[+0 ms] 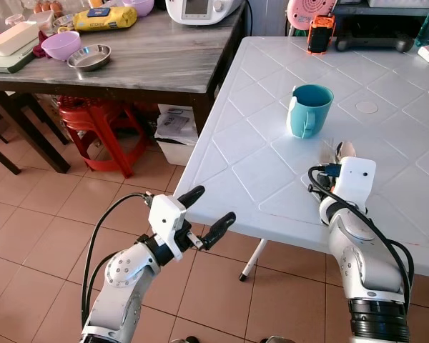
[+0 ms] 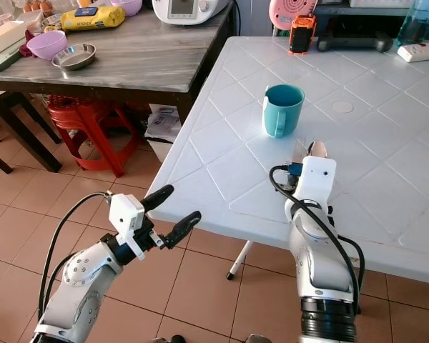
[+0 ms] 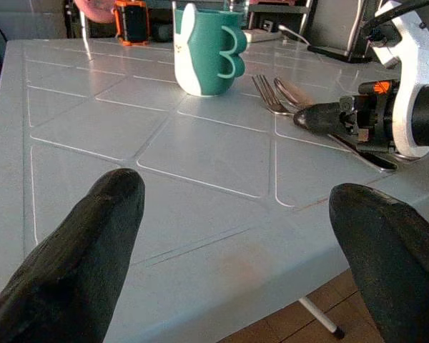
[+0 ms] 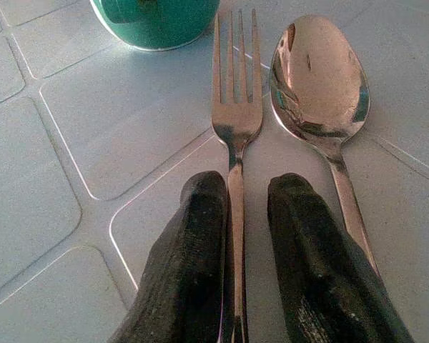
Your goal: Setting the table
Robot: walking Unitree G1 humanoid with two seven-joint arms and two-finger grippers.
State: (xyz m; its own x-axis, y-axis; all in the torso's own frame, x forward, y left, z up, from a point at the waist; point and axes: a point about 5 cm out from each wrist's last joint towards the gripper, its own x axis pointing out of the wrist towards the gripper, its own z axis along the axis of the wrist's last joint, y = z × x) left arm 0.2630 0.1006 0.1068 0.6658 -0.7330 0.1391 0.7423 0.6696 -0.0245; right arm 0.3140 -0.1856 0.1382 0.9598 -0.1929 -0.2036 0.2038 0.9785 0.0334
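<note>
A teal mug point(image 1: 311, 108) stands on the white plastic table point(image 1: 257, 164). Just in front of it a fork point(image 4: 236, 93) and a spoon point(image 4: 320, 78) lie side by side, heads toward the mug. My right gripper point(image 4: 247, 193) rests low on the table with its fingers a little apart, one on each side of the fork's handle; the fork lies flat. My left gripper point(image 1: 216, 205) is held out wide open and empty over the tiled floor, just short of the table's near-left edge.
A dark wooden table point(image 1: 157, 57) at the left carries a purple bowl point(image 1: 60, 44), a steel bowl point(image 1: 89, 57) and a white appliance point(image 1: 200, 8). A red stool point(image 1: 93, 114) stands under it. An orange device point(image 1: 320, 32) sits at the white table's far edge.
</note>
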